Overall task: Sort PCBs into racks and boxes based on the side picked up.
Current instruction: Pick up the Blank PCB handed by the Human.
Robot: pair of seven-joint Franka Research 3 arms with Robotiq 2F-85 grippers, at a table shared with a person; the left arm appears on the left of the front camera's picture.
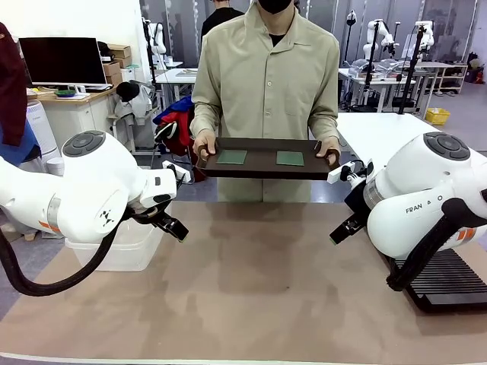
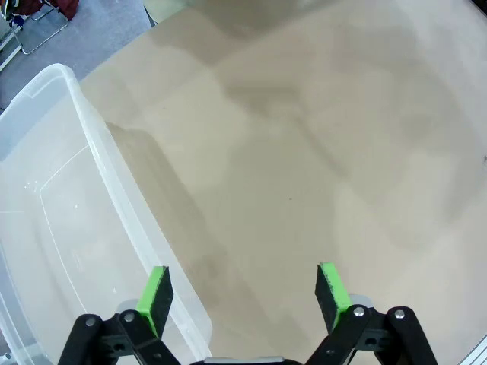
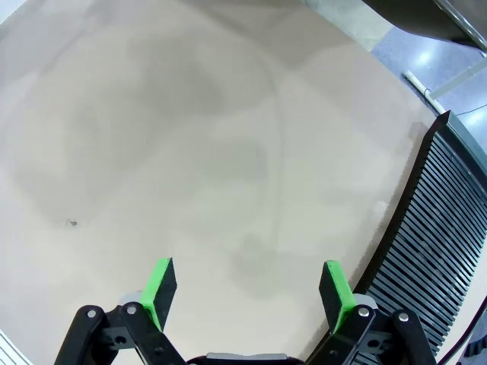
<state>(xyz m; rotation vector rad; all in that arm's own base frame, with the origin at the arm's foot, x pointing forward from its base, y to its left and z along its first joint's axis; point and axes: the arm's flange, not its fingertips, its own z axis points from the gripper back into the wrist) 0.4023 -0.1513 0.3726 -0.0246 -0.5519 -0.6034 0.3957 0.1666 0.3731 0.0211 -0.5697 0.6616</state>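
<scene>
While the left fingers [image 2: 157, 293] and right fingers [image 3: 162, 285] hang spread wide and empty above the counter [image 1: 251, 289], the clear box [image 2: 84, 129] sits beside the left and the black rack [image 3: 441, 251] by the right (sorting spots, I'd guess). Beyond, a person [image 1: 266, 68] holds up a dark tray [image 1: 262, 170] carrying two PCBs [image 1: 232, 157], apparently offering them.

Black lettering "FRAN", partly cut off, on the right arm [image 1: 423, 199], white casing
</scene>
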